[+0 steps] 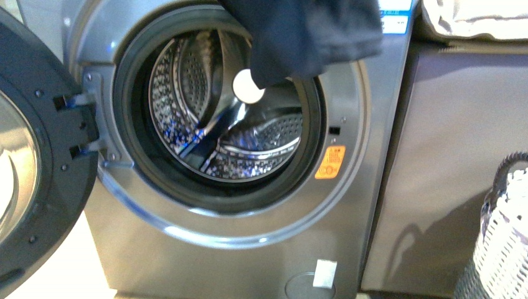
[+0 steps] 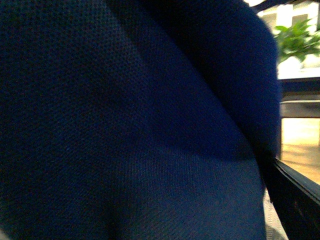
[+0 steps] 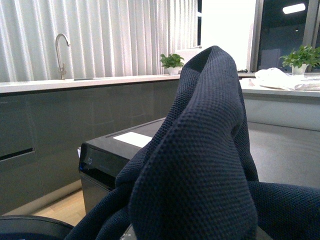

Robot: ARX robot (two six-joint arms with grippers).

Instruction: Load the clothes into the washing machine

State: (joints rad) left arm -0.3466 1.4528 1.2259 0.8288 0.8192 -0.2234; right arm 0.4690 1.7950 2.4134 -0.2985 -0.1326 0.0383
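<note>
The clothes (image 1: 305, 34), a dark navy-blue garment, hang from the top of the front view over the upper right of the drum mouth. The grey washing machine (image 1: 249, 249) stands with its porthole door (image 1: 37, 156) swung open to the left and its shiny perforated drum (image 1: 205, 112) bare. A yellow-orange sticker (image 1: 330, 162) sits right of the mouth. Neither gripper shows in the front view. The navy fabric fills the left wrist view (image 2: 125, 125) and bunches over the jaws in the right wrist view (image 3: 200, 165), hiding both grippers, each shut on the clothes.
A grey-brown cabinet (image 1: 448, 174) stands right of the machine, with beige folded cloth (image 1: 473, 18) on top. A white woven basket (image 1: 501, 243) is at the lower right. The right wrist view shows the machine's dark top (image 3: 115, 150) and a counter with a tap (image 3: 61, 47).
</note>
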